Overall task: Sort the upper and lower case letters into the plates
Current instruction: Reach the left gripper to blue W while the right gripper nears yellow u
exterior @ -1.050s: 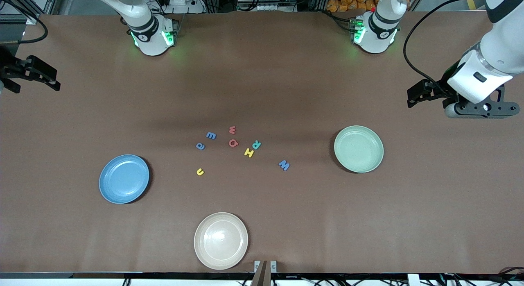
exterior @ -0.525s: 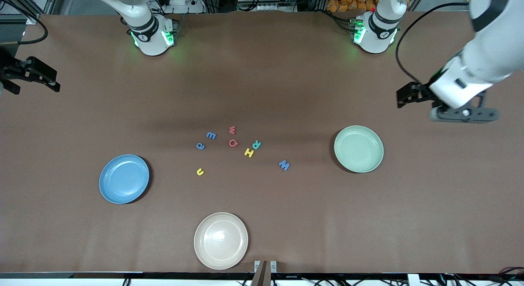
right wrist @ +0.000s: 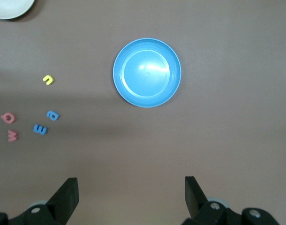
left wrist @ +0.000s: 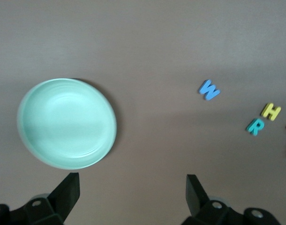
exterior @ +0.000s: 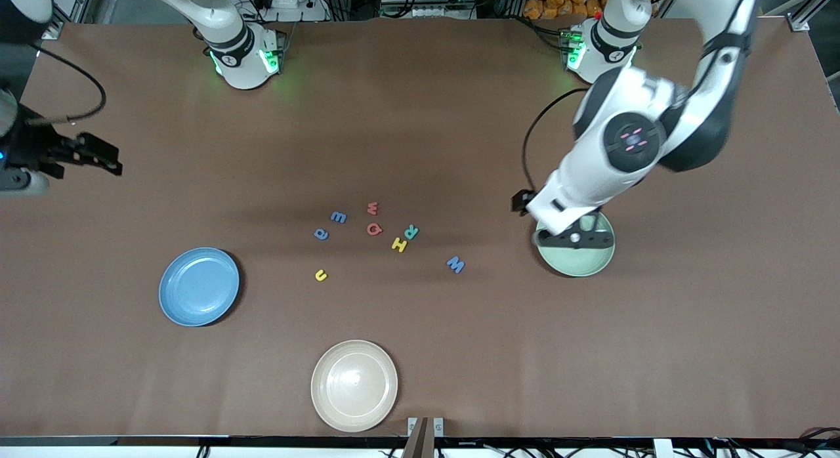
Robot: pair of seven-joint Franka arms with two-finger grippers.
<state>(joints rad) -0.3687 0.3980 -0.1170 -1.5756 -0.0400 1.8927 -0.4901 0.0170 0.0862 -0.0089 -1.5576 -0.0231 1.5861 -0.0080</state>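
Observation:
Several small foam letters lie scattered mid-table, among them a blue W (exterior: 455, 265), a yellow H (exterior: 399, 244), a teal R (exterior: 411, 232), a red Q (exterior: 374, 229) and a yellow u (exterior: 321, 275). The sky blue plate (exterior: 199, 287) is bare, toward the right arm's end. The mint green plate (exterior: 577, 266) holds nothing and is partly covered by the left arm's hand. My left gripper (exterior: 523, 201) hangs open over bare table beside that plate (left wrist: 67, 123). My right gripper (exterior: 105, 157) is open over the table's edge region, with the blue plate (right wrist: 147, 72) in its view.
A cream-beige plate (exterior: 354, 385) sits near the table's front edge. Both arm bases stand along the table edge farthest from the front camera. The left arm's elbow and cable loop hang over the table above the mint plate.
The left arm has swung in from its end of the table to over the mint plate. The right gripper has shifted slightly inward. Letters and plates have not moved.

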